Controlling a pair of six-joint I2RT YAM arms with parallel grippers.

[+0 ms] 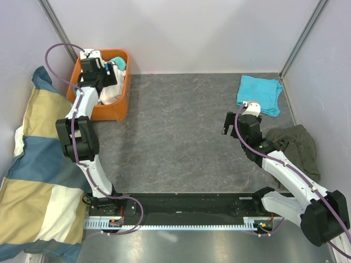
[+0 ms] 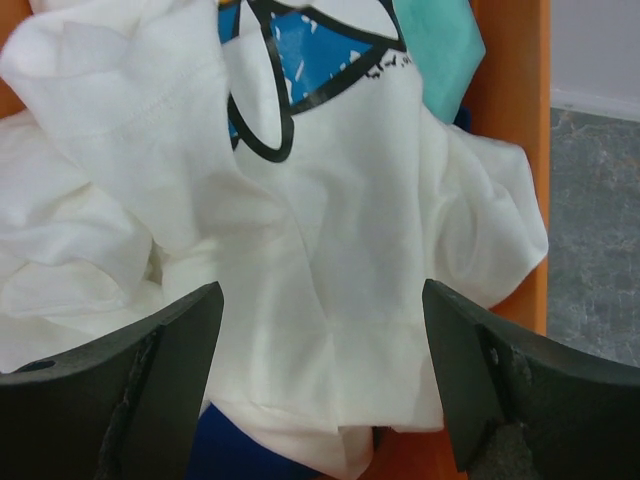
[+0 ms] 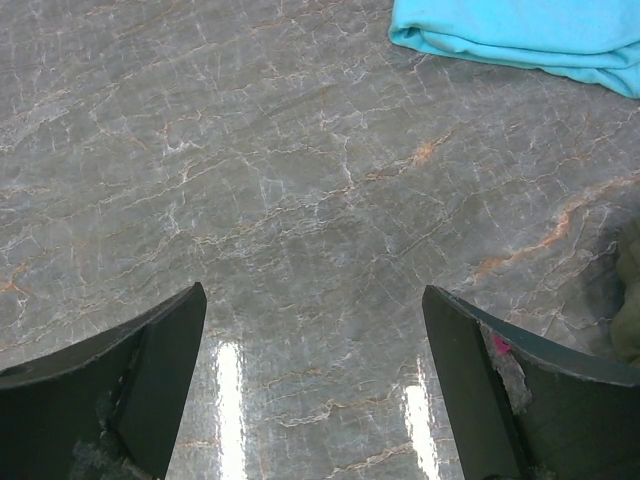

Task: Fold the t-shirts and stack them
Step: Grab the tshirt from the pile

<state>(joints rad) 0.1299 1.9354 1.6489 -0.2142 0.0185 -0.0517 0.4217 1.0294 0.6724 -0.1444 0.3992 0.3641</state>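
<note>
From the top camera you see the left gripper (image 1: pixel 107 74) reached out over the orange bin (image 1: pixel 118 112) at the far left of the table (image 1: pixel 175 142). The cream-white t-shirt (image 1: pixel 111 94) is heaped inside the bin, and a mint-green t-shirt (image 1: pixel 119 59) shows at its far end. The turquoise t-shirt (image 1: pixel 259 94) lies folded at the far right. The right gripper (image 1: pixel 226 123) hangs near it over bare tabletop, and an olive-green garment (image 1: pixel 299 145) sits crumpled beside that arm. The checked pillow (image 1: pixel 38 164) lies along the left edge. You cannot read either jaw's width well from up here.

Your left wrist camera settles the left side. Its fingers (image 2: pixel 130 380) stand wide apart just above the cream-white t-shirt, clamping nothing. Only this view shows you the shirt's blue-and-black logo (image 2: pixel 310 45) and some blue fabric (image 2: pixel 235 450) tucked under the white cloth.

Your right wrist camera shows that gripper's fingers (image 3: pixel 130 370) spread wide and empty above the marbled tabletop. The turquoise t-shirt's edge lies at the upper right, well apart from them, and a sliver of the olive-green garment shows at the right border.
</note>
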